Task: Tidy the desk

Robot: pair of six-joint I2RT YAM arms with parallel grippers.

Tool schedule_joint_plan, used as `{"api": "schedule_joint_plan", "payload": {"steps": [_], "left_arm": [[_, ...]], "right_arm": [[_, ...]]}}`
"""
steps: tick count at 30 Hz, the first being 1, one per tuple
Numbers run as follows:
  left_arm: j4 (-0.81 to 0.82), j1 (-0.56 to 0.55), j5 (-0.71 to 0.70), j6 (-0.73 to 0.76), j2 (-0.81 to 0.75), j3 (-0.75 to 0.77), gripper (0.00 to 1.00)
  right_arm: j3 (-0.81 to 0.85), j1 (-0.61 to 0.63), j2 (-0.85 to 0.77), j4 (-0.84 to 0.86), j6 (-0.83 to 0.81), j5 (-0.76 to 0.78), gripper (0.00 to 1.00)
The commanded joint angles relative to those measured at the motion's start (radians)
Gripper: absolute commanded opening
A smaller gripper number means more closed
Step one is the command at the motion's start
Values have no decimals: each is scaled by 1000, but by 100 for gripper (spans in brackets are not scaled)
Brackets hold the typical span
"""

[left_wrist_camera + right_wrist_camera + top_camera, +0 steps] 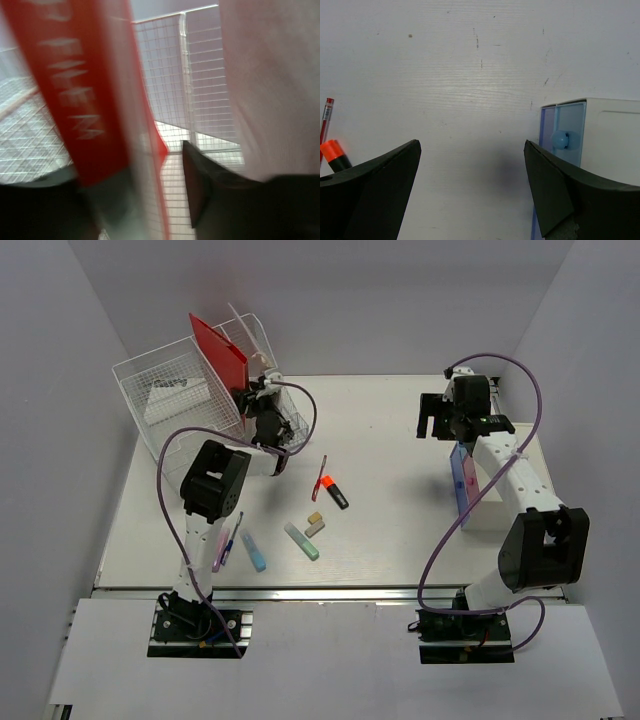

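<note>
The white desk point(400, 540) holds scattered stationery: a red pen point(320, 477), an orange-and-black highlighter point(335, 492), two small erasers point(315, 524), a green highlighter point(301, 541), a blue highlighter point(254, 551) and pink and purple pens point(222, 546). My left gripper point(258, 392) is inside the wire-mesh organizer point(165, 390), beside a tilted red folder point(220, 350). In the left wrist view the blurred folder point(75, 90) lies against one finger, with a gap to the other finger point(200, 185). My right gripper point(438, 425) hangs open and empty over bare desk point(470, 60).
A white drawer box point(497, 508) stands at the right, with a blue drawer point(462, 485) shut; its round knob point(560, 140) shows beside my right finger. A white sheet point(270, 90) stands in the organizer to the right of my left gripper. A silver rail point(330, 592) runs along the front edge.
</note>
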Motion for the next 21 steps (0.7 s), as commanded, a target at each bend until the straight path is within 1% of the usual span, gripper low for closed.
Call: {"api": "schedule_joint_plan", "payload": {"steps": [1, 2, 4, 5, 6, 11, 17, 20, 21], "left_arm": [[66, 0, -49, 5, -86, -15, 67], [63, -11, -52, 8, -97, -14, 77], [60, -28, -70, 5, -111, -7, 85], [55, -34, -70, 4, -129, -10, 95], [51, -40, -72, 2, -135, -12, 98], [57, -83, -115, 16, -181, -29, 98], [43, -145, -175, 22, -275, -44, 98], [-13, -174, -202, 19, -344, -41, 98], [-56, -189, -222, 19, -364, -34, 98]], "right_arm": [[22, -6, 11, -9, -12, -19, 89], [21, -4, 9, -9, -12, -21, 89], [19, -6, 3, -9, -10, -21, 89], [19, -6, 1, -8, -10, -22, 89], [19, -6, -2, -8, -10, -24, 89], [19, -4, -25, -5, -10, -59, 89], [18, -6, -62, -3, -10, -114, 89], [30, -6, -77, -9, -13, -142, 89], [34, -4, -88, -12, -15, -159, 89]]}}
